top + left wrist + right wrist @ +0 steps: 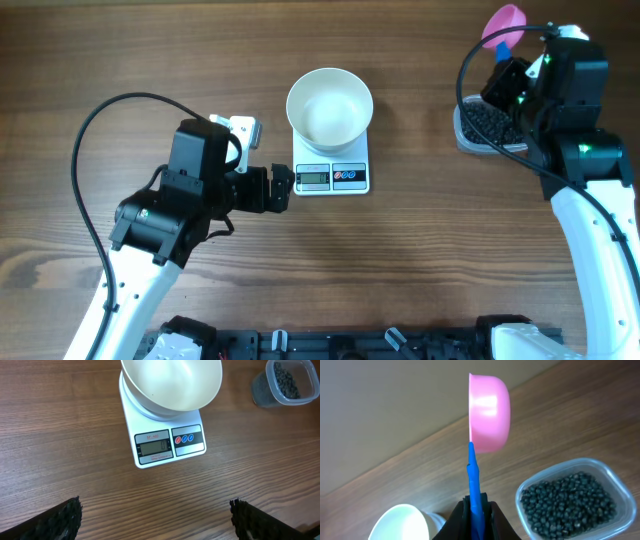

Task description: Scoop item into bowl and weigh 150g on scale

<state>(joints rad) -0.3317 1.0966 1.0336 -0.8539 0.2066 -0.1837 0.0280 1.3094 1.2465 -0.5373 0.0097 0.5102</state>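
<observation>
Our right jaws clamped the scoop (489, 412) handle, the item (570, 505) lying just beside its cup; left jaws gaped.

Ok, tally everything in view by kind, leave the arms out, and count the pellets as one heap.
bowl: 1
scale: 1
tub: 1
scoop: 1
heap of pellets: 1
Total: 5
</observation>
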